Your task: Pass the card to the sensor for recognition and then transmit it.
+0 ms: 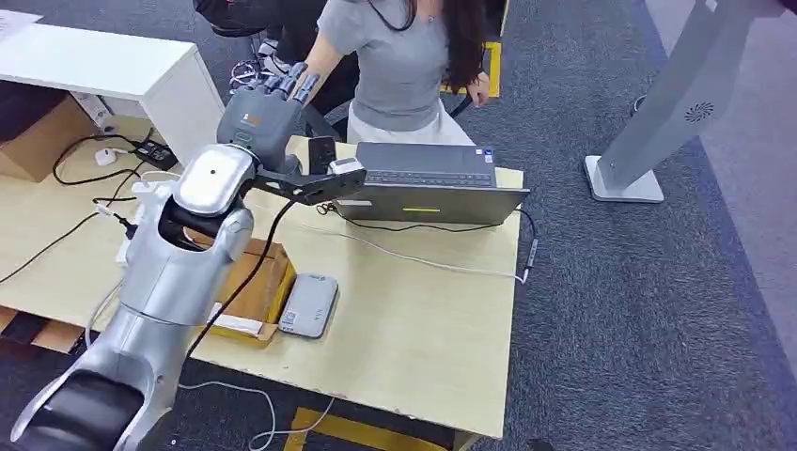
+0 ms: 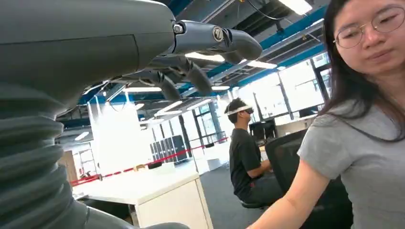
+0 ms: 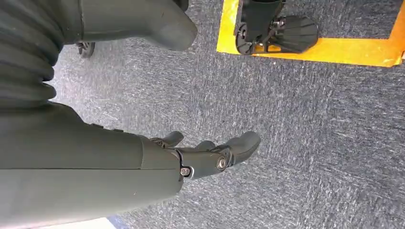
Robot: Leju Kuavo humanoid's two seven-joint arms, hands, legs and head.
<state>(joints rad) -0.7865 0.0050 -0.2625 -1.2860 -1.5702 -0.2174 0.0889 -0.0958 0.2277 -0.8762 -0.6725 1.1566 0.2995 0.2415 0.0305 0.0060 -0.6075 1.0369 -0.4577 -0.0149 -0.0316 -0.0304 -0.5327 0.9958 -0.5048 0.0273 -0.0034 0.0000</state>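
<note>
Laptop (image 1: pixel 428 183), one; perhaps one sensor (image 1: pixel 309 305)

A person in a grey top (image 1: pixel 399 66) stands at the far side of the wooden table (image 1: pixel 423 329), just behind an open laptop (image 1: pixel 428 183). A cardboard box (image 1: pixel 249 287) sits near the front edge. A white cabinet (image 1: pixel 103 70) stands to the left; beyond it someone seated wears what may be a headset (image 2: pixel 239 109).

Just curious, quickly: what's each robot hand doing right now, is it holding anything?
Left hand: raised toward the person, fingers apart, holding nothing.
Right hand: hanging over the carpet, open, empty.
</note>
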